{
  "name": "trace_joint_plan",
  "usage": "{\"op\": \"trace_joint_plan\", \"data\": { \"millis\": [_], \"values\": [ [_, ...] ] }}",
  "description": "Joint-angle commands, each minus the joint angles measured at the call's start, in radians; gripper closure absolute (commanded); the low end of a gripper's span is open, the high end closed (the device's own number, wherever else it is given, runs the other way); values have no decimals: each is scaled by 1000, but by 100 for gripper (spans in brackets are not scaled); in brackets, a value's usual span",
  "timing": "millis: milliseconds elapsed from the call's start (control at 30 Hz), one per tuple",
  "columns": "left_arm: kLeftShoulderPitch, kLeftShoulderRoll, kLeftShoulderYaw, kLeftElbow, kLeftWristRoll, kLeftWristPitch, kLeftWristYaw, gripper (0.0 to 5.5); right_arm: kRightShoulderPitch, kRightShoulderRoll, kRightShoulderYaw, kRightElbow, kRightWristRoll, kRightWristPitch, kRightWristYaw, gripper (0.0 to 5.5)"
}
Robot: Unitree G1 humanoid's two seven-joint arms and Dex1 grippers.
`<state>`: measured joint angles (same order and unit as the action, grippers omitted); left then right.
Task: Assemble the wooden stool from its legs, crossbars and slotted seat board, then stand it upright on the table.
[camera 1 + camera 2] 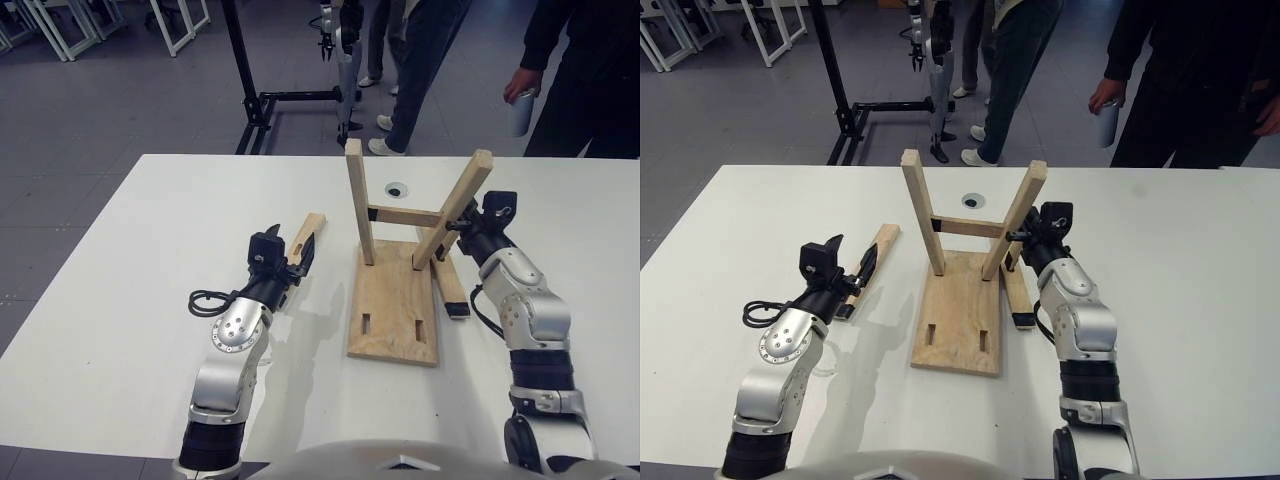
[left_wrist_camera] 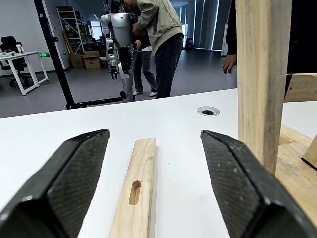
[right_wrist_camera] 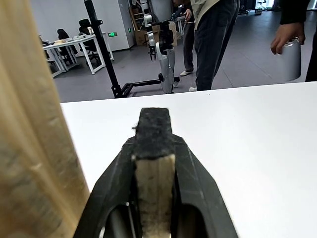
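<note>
Two legs (image 1: 361, 200) and a crossbar (image 1: 405, 215) stand in the seat board (image 1: 390, 315), mid-frame. Left gripper (image 2: 153, 135) open above a loose leg (image 1: 308, 235); right gripper (image 3: 155, 141) clenched on a wooden piece (image 3: 154, 198). About half looks left.

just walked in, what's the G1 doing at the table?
It is partway through building a wooden stool. The seat board lies flat on the table with two legs standing in it, joined by a crossbar. The right gripper is at the right-hand leg, jaws shut on a thin wooden part. The left gripper has its jaws open above a loose slotted leg lying on the table. Another loose piece lies beside the board.
</note>
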<state>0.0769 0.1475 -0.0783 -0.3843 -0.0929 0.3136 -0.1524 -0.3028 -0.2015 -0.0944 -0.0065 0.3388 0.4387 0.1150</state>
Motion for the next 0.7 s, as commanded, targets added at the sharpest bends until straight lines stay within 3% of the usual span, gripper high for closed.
{"op": "trace_joint_plan", "data": {
  "millis": [33,700],
  "values": [
    [-6,12,2,-1,8,13,-10,210,-8,18,9,61,-25,-28,20,508],
    [-3,27,-6,-8,13,7,-24,210,25,36,-15,52,-33,-52,23,508]
  ]
}}
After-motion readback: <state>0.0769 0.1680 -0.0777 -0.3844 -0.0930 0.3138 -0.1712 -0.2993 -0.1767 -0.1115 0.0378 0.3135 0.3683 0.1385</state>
